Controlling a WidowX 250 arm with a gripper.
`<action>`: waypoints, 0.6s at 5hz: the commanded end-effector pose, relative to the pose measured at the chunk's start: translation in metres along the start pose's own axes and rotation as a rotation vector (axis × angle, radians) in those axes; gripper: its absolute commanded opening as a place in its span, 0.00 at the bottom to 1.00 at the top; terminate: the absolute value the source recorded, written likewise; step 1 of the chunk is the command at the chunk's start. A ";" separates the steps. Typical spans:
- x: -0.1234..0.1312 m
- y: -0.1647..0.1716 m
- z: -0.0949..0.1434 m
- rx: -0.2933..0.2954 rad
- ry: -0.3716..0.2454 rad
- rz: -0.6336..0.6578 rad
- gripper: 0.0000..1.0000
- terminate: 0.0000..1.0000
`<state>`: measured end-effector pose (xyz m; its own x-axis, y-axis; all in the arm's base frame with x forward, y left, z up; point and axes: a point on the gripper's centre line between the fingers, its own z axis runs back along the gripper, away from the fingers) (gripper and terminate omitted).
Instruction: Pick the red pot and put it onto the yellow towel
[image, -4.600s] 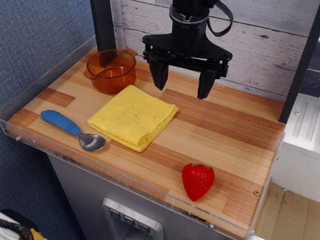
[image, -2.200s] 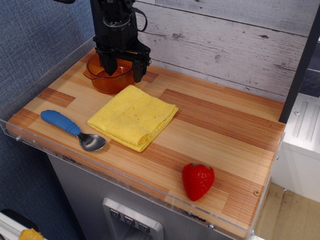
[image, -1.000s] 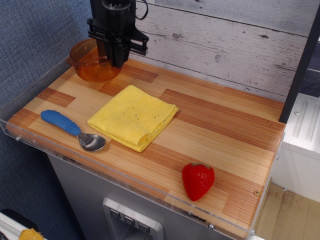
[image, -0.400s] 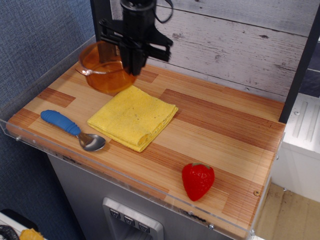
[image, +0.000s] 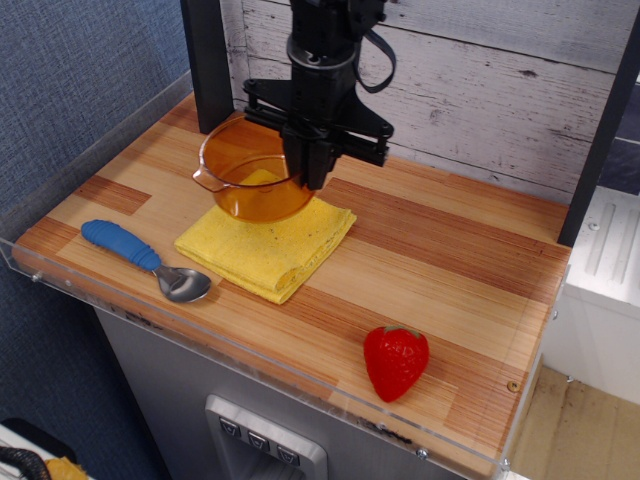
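The red pot (image: 252, 183) is a translucent orange-amber pot with small side handles. It hangs tilted in the air over the back part of the yellow towel (image: 268, 240), a folded square cloth on the wooden counter. My gripper (image: 313, 172) is shut on the pot's right rim, its black fingers pointing down. The pot covers the towel's far corner.
A blue-handled spoon (image: 143, 259) lies left of the towel near the front edge. A red strawberry (image: 395, 361) lies at the front right. A black post (image: 208, 55) stands at the back left. A clear acrylic rim (image: 60, 280) edges the counter.
My gripper closed on the pot at the back left, lifted it, and carried it right and forward. It now hangs over the towel.
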<state>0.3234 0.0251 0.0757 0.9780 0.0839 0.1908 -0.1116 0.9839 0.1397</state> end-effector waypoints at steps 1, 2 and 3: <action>-0.010 -0.006 -0.007 -0.048 0.004 0.001 0.00 0.00; -0.012 -0.002 -0.010 -0.031 0.002 0.009 0.00 0.00; -0.012 0.001 -0.017 -0.022 0.006 0.025 0.00 0.00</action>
<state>0.3123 0.0266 0.0476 0.9810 0.1109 0.1591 -0.1300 0.9847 0.1158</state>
